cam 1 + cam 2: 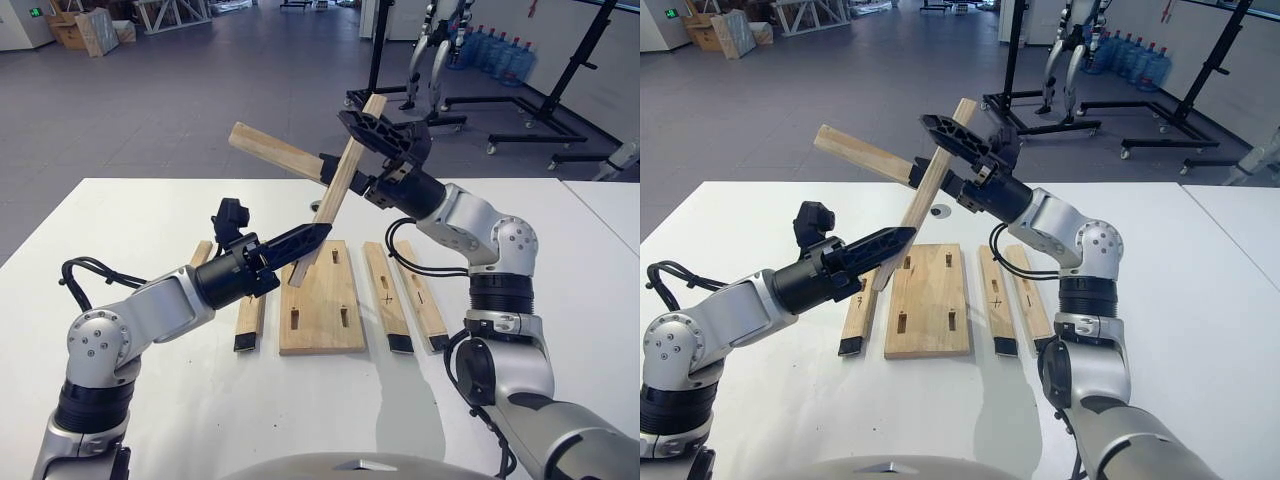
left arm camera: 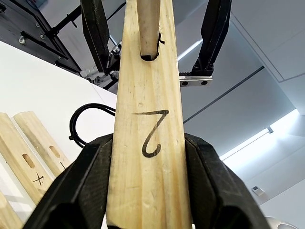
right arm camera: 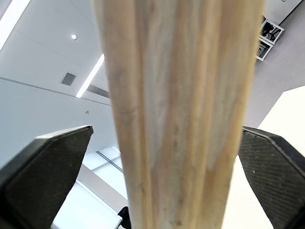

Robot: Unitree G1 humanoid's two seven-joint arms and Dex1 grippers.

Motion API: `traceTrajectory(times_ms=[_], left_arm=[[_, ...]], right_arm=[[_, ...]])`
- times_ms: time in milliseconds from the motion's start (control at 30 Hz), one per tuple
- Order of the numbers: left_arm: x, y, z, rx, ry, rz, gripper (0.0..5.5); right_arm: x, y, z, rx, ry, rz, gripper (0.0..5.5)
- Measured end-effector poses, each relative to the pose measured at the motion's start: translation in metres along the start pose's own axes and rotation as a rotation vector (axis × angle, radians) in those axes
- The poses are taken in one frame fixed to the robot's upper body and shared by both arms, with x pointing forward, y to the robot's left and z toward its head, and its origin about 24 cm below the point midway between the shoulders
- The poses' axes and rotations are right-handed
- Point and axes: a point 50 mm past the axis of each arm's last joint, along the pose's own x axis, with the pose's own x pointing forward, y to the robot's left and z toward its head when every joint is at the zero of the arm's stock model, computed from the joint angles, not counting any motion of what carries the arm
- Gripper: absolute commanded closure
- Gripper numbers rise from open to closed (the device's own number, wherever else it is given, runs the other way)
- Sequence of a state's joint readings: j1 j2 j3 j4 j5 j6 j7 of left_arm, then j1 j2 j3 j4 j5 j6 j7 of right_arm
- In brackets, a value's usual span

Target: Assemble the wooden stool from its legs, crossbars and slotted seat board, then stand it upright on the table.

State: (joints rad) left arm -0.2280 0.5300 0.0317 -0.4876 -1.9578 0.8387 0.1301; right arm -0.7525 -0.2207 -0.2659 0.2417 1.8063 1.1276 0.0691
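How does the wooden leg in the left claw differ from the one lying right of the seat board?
The pale wooden leg in the left claw is raised and tilted; the second leg, beside the slotted seat board, lies flat on the white table. The held leg has a wooden crossbar through its slot; the second leg's slots are empty. Both are slotted wood.

1. Both arms are shiny silver, with round joints and tiny screws.
2. The left gripper and right gripper are black, with long pointy fingers.
3. Black cables loop beside each arm.
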Motion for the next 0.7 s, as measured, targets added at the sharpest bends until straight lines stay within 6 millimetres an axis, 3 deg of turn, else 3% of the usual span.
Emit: traceTrajectory(times_ms=[567, 700], left_arm=[[0.0012, -0.0012, -0.001, 0.001, 0.0, -0.008, 3.48], [0.0014, -0.0013, -0.0015, 0.0, 0.004, -0.008, 3.48]], right_arm=[[0.0027, -0.0037, -0.0044, 0.01, -0.009, -0.001, 3.34], [0.0008, -0.0045, -0.0051, 0.01, -0.014, -0.006, 3.45]])
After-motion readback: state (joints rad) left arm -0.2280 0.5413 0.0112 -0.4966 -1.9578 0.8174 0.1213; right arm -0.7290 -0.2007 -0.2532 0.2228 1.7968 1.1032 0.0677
